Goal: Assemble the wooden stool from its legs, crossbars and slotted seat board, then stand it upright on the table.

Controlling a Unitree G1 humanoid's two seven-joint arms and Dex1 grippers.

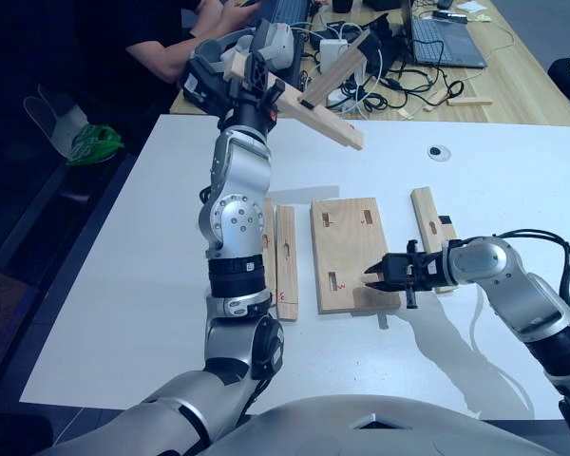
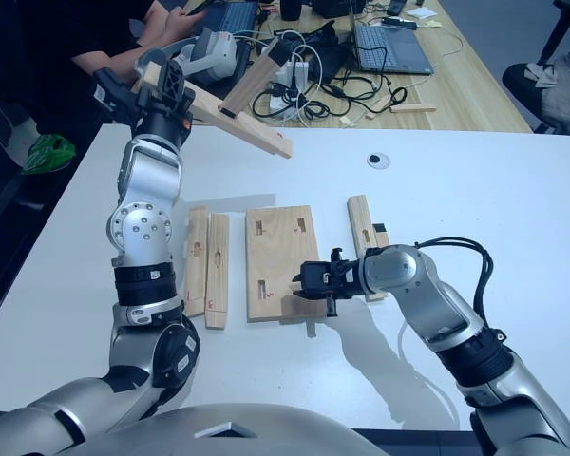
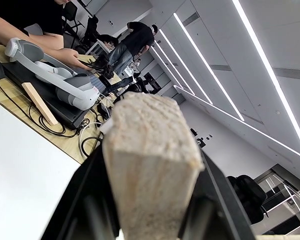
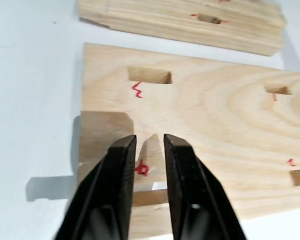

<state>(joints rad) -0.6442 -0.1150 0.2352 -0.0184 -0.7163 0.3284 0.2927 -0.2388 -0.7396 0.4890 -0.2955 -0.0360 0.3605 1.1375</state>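
Observation:
My left gripper is raised high over the table's far left, shut on a wooden leg whose end face looms in the left wrist view. A crossbar juts up from that leg. The slotted seat board lies flat mid-table. My right gripper hovers low over the board's near right corner, open by a narrow gap with nothing between its fingers. Below them is a slot marked in red. Two wooden bars lie left of the board, and another leg lies to its right.
A round cable port sits in the white table at the far right. Behind the table stands a wooden desk with laptops, cables, a headset and a loose stick. A person sits there.

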